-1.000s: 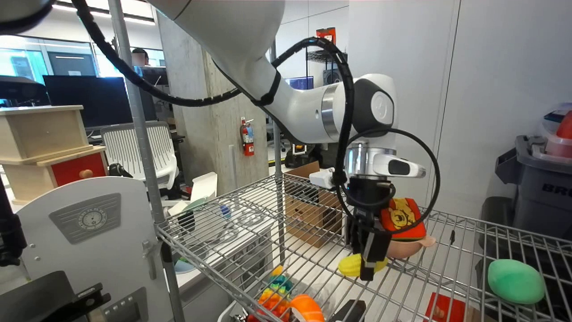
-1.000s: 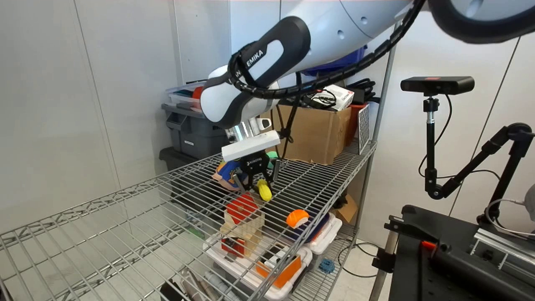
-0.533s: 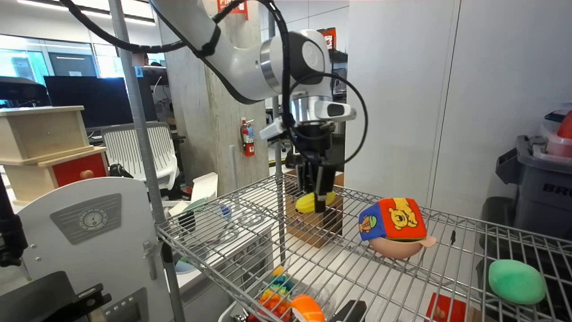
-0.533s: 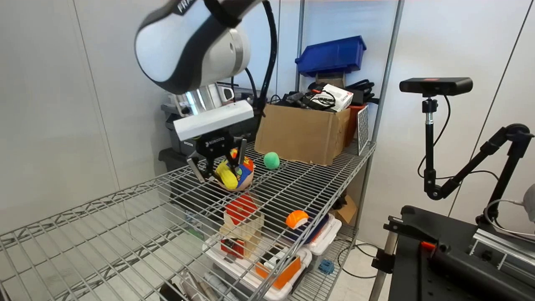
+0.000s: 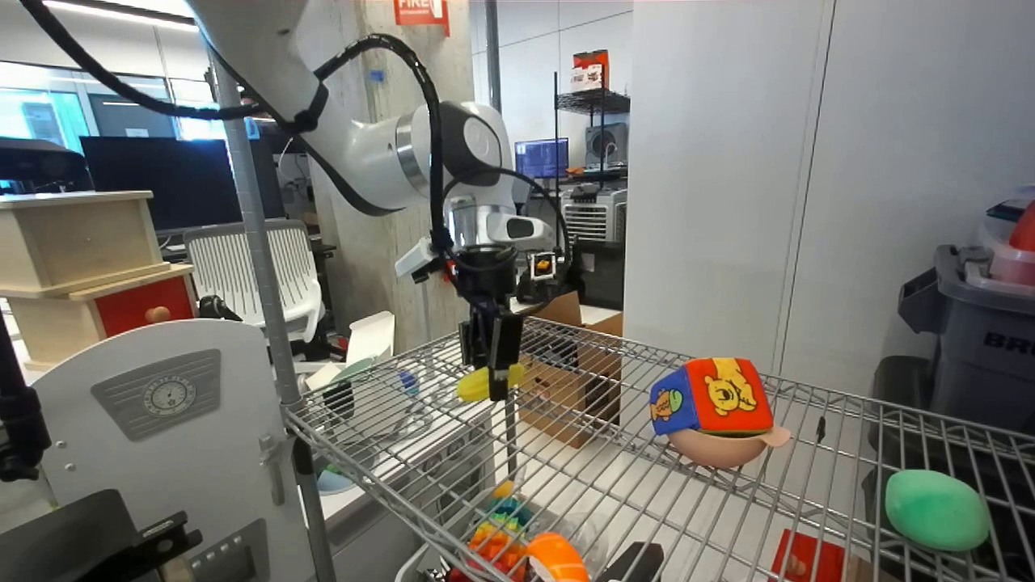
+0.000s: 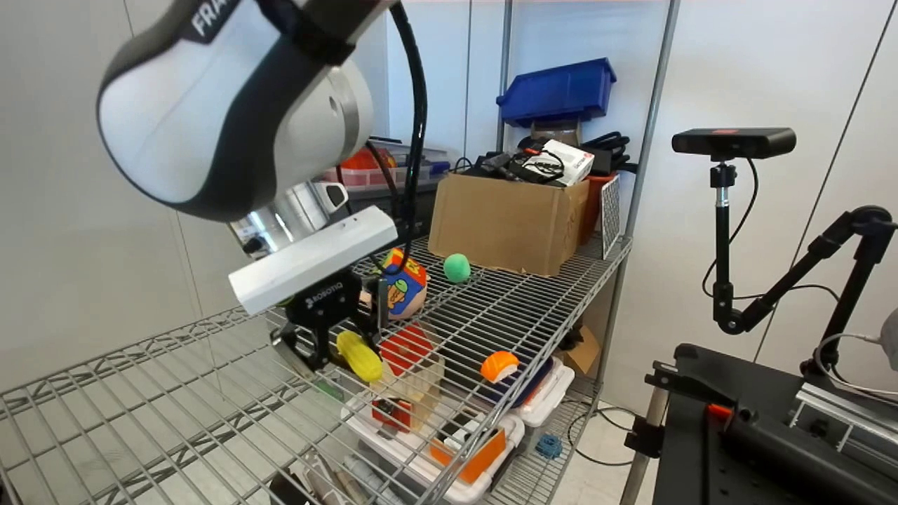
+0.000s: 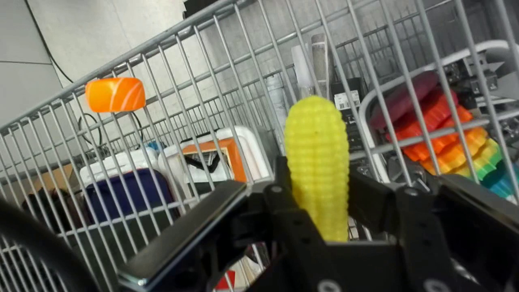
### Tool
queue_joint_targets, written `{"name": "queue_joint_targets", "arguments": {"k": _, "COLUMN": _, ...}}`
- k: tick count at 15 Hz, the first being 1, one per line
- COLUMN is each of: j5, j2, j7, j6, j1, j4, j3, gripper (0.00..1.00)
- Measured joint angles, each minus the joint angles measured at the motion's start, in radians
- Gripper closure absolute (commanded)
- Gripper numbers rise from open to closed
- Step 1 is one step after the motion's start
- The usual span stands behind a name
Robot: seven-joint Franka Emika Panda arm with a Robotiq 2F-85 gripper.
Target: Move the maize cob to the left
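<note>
And the gripper (image 6: 345, 349) is pinching the corn cob (image 6: 360, 358) deep between its fingers, carrying it above the wire shelf (image 6: 140, 352), left of the toy block (image 6: 405, 289) in both exterior views! That gap to the block is growing: the leftward move is looking well under way, setting down still waiting.

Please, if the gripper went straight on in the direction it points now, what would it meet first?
Probably the wire shelf: the gripper, closed on the maize cob, points down toward it. How far below it lies is unclear.
</note>
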Motion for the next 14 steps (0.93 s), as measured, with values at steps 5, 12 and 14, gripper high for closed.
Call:
{"name": "queue_joint_targets", "arguments": {"k": 5, "j5": 0.0, "j2": 0.156, "j7": -0.027, "j6": -0.139, "j1": -0.025, "j4": 0.148, "j3": 0.0, "gripper": 0.93}}
{"name": "queue_joint_targets", "arguments": {"k": 12, "j5": -0.006, "j2": 0.302, "j7": -0.049, "j6": -0.297, "j1": -0.04, "j4": 0.36, "j3": -0.004, "gripper": 0.26}}
{"name": "queue_joint_targets", "arguments": {"k": 14, "j5": -0.011, "j2": 0.317, "j7": -0.055, "j6": -0.33, "j1": -0.041, "j4": 0.395, "j3": -0.012, "gripper": 0.11}}
